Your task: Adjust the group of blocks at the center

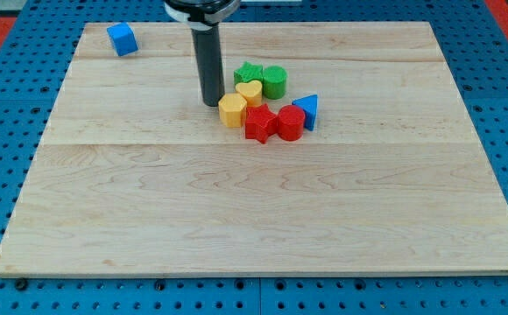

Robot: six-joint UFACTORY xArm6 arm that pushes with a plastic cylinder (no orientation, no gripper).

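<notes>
A tight group of blocks sits a little above the board's centre. It holds a green star (248, 73), a green cylinder (274, 80), a yellow heart (250, 92), a yellow hexagon (232, 111), a red star (258, 123), a red cylinder (290, 122) and a blue triangle (307, 110). My tip (211, 103) rests on the board just left of the yellow hexagon and the yellow heart, close to them; I cannot tell if it touches.
A blue cube (123, 38) stands alone near the board's top left corner. The wooden board (263, 219) lies on a blue pegboard surface that shows on all sides.
</notes>
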